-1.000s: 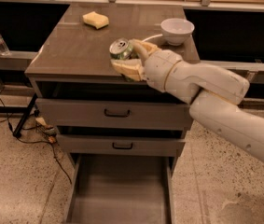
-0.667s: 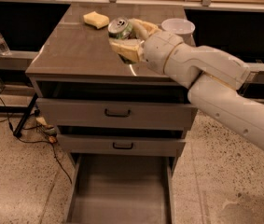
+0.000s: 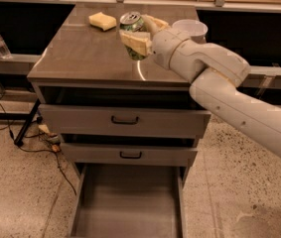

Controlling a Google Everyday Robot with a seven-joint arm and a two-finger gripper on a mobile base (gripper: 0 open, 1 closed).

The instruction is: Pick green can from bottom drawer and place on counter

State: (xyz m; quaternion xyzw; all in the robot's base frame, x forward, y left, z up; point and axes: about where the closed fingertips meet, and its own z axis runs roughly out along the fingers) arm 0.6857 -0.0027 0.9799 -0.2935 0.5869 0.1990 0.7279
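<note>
Clamps the green can (image 3: 131, 21) between the two pale fingers (image 3: 156, 24) of the pincer (image 3: 136, 29) — one finger over the far side, one across the near side, so gripped round the body and not by the rim. Hangs in the upper middle of the frame, over the near half of the counter (image 3: 80, 53), with the can tilted, silver top leaning toward the upper left. Looks lifted clear of the surface, though hard to be sure of the gap under the base. Extends in from the lower right on a thick white arm (image 3: 239, 108), crossing above the counter's right front corner. Probably held this high to pass over the front lip and the two upper drawers (image 3: 125, 119) beneath it. Down at the lower middle, the bottom drawer (image 3: 127, 207) pulled out, nothing on its bare grey floor — hence the picking half judged done, with only the setting down left. Flanked by a yellow sponge (image 3: 103, 21) just to the left of the can and a white bowl (image 3: 189, 29) just to the right, behind the wrist; tight quarters, so little room for a sideways swing. Needs levelling before release, to avoid a tip or a roll on the glossy top. Best lowered onto the bare stretch in front of the sponge.
</note>
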